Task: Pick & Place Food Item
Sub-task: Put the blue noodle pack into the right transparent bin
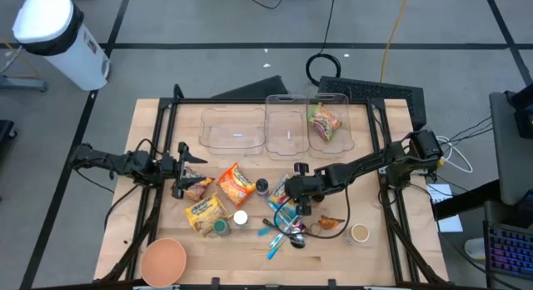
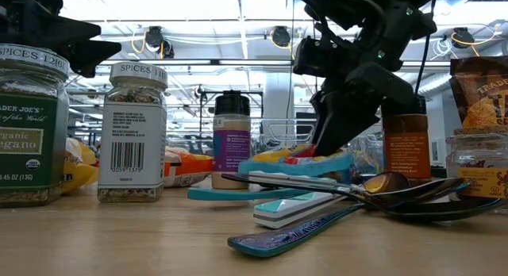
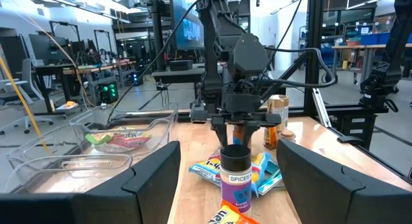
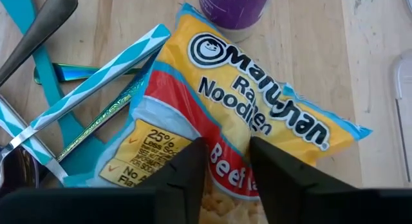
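Spice jars (image 2: 132, 133), spoons (image 2: 401, 186) and a peach bowl (image 1: 163, 261) crowd the table (image 1: 400, 257).

Table (image 1: 375, 257): pale wood, matt, visible grain. Noodle packet (image 4: 244, 121): glossy printed plastic film, creased. Bins (image 1: 287, 123): clear smooth plastic. Spoons (image 2: 397, 189): polished metal. Spice jar (image 2: 32, 125): glass, paper label.
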`<move>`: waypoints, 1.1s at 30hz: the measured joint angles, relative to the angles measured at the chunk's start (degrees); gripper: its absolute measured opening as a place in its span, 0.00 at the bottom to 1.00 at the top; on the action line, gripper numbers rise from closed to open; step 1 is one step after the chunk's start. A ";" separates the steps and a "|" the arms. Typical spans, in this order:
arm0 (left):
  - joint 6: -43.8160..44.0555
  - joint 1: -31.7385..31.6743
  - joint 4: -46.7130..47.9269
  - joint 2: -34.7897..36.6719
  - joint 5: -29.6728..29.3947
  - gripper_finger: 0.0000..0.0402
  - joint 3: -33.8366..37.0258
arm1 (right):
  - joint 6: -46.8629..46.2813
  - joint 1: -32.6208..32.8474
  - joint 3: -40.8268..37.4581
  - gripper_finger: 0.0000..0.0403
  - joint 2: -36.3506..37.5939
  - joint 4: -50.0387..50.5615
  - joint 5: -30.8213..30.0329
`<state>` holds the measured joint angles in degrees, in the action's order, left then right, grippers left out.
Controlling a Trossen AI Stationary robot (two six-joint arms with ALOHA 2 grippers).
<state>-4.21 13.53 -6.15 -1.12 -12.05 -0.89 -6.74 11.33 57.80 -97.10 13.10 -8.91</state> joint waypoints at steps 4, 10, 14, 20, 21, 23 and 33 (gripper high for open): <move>0.00 0.00 0.02 -0.01 0.00 0.66 0.00 | 0.09 0.00 0.00 0.21 0.29 0.08 0.00; 0.00 0.01 0.01 0.00 0.00 0.66 0.00 | 0.41 -0.02 -0.07 0.15 4.26 0.54 0.04; 0.00 0.01 0.03 0.01 0.00 0.66 0.00 | 0.40 -0.02 -0.07 0.10 9.13 0.81 0.00; 0.00 -0.01 0.00 -0.01 0.00 0.66 0.00 | 0.37 -0.02 -0.05 0.08 14.54 0.94 0.13; 0.00 -0.01 0.00 0.01 0.00 0.66 0.00 | 0.37 -0.02 -0.05 0.09 14.62 0.94 0.14; 0.00 -0.01 0.02 -0.01 0.00 0.66 0.00 | 0.37 0.03 -0.05 0.14 14.35 1.42 0.19; 0.00 0.00 0.04 -0.01 0.00 0.66 0.00 | 0.35 0.02 -2.09 0.58 5.95 -1.40 3.18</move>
<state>-4.21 13.53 -6.11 -1.13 -12.05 -0.89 -6.39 11.35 55.71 -91.15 11.70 -5.72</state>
